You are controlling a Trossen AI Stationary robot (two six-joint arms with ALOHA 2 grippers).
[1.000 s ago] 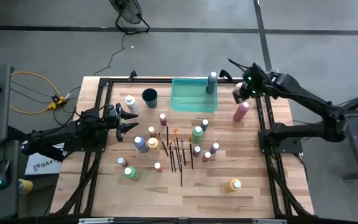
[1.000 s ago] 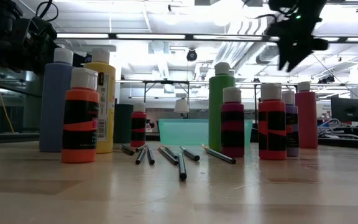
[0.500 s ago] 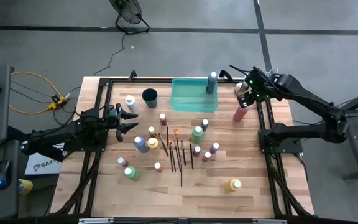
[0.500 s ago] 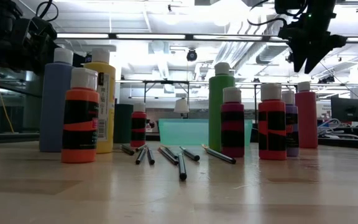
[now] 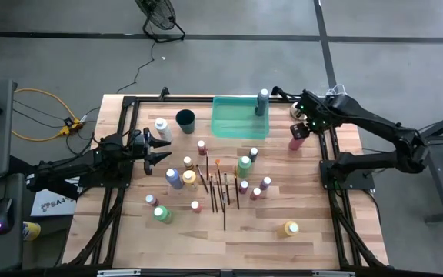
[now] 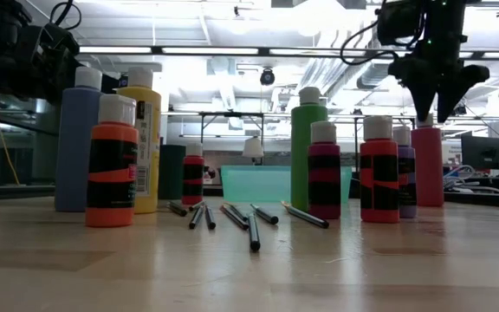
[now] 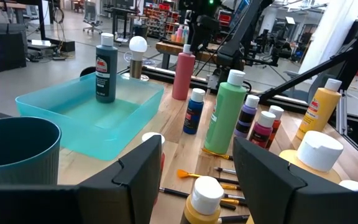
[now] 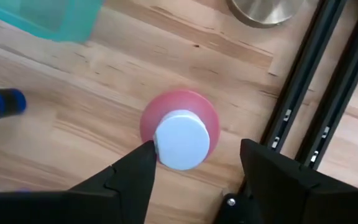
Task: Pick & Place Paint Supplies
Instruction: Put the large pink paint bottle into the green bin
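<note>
Two grippers: right gripper (image 8: 194,180) hangs above pink bottle (image 8: 180,127) by the bench's black rail (image 8: 316,93), jaws spread, straddling its cap (no contact seen). Left gripper (image 5: 160,146) waits beside white bottle (image 5: 161,128), jaws parted, empty.

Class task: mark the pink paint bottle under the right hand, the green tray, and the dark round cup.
pink paint bottle (image 8: 180,139): right wrist view, on its white cap.
green tray (image 5: 237,123): high view, on its bare floor.
dark round cup (image 5: 185,119): high view, on its rim.

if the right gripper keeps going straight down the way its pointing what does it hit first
Most likely the pale cap of the pink bottle: the right gripper, fingers open, points straight down over it, beside the green tray.
</note>
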